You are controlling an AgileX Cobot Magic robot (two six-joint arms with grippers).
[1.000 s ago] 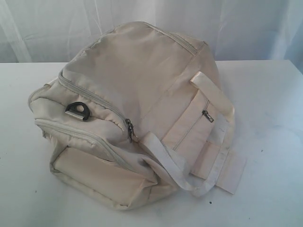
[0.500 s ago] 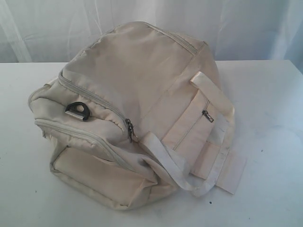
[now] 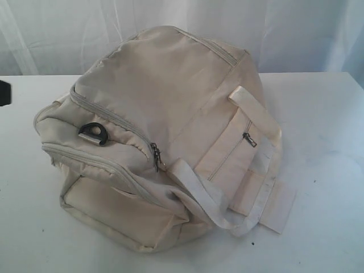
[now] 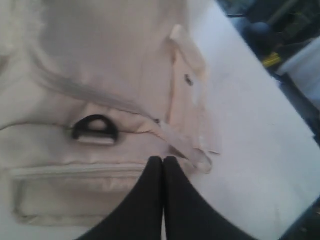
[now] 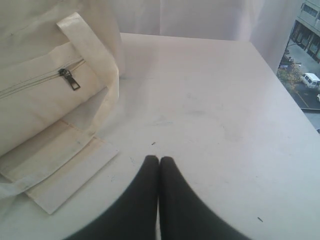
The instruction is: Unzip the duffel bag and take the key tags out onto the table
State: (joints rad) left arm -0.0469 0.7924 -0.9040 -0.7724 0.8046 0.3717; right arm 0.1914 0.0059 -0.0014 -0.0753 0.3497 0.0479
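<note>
Held high off to the left of the duffel bag (image 3: 165, 114), the left pincer (image 4: 163, 160) has its two black fingers pressed together with nothing between them. Ahead of its tips lies a closed pocket zip (image 4: 75, 172), and beyond that a black ring (image 4: 95, 131). Further ahead runs the long zip (image 4: 100, 97), shut along all that shows, its pull (image 3: 154, 154) at the end nearest the strap (image 5: 92, 50). The right pincer (image 5: 159, 159), also closed and empty, hangs above the bare table (image 5: 210, 110), with the bag's side pocket and strap off to one side, near but apart.

The key tags are nowhere to be seen. Presumably they are inside the bag, which sits zipped on the table. So the job looks to be at its start, with the unzipping not yet begun. Next, I judge, the left pincer must part its fingers, come down on the small pull and pinch it. The right pincer may need to steady the soft cloth so the zip runs rather than bunches.
</note>
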